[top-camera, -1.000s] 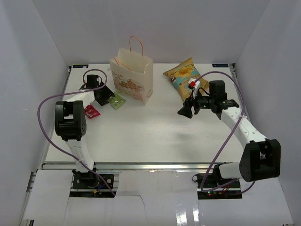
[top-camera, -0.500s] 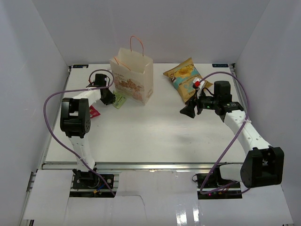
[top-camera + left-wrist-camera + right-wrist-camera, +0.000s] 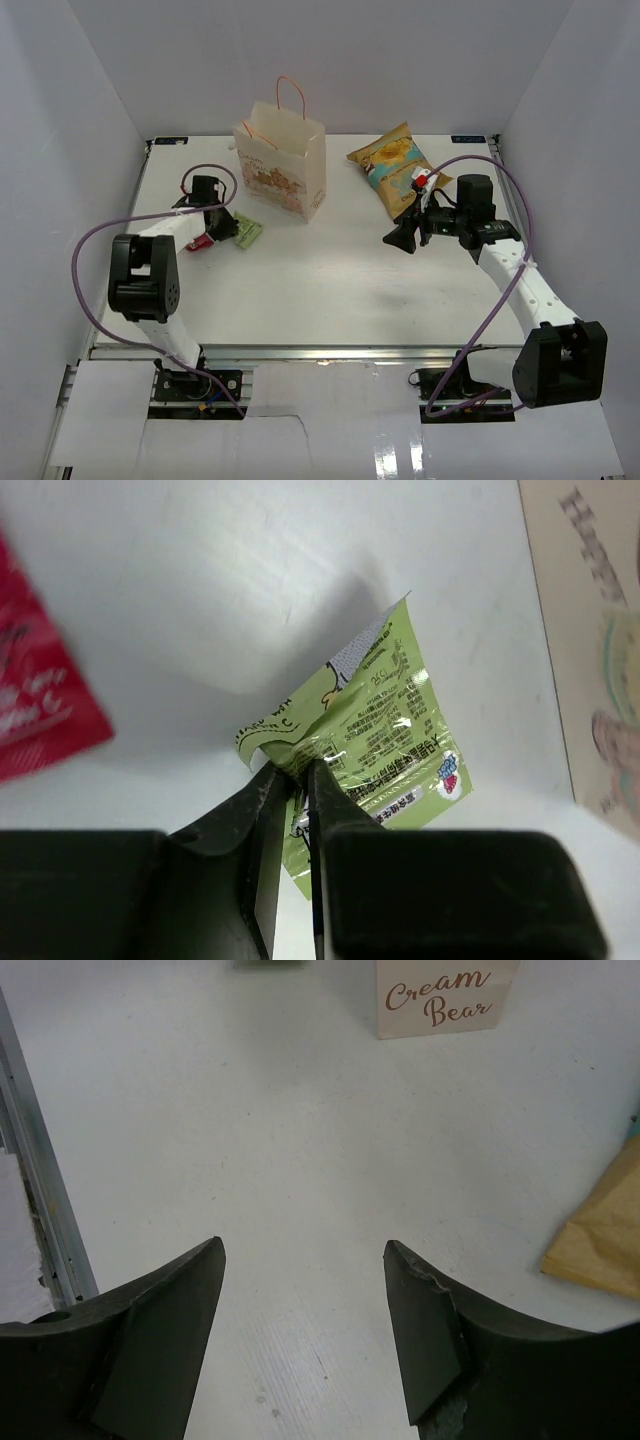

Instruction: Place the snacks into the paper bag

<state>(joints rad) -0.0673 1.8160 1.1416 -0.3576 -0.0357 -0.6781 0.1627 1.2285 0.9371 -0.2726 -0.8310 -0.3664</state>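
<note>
because the green packet (image 3: 388, 735) is bound for the paper bag (image 3: 285, 175) nearby, the left gripper (image 3: 292, 776) pinches its edge tight while the right gripper (image 3: 302, 1258) hangs wide open, empty.

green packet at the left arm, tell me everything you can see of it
The green packet is a small flat sachet of glossy lime-green film with fine dark print, a small red-and-blue logo and a white patch near one corner. It is creased where the left pincer is shut on its near edge. It sits over the white table, throwing a shadow, between the red packet and the paper bag, touching neither.
</note>
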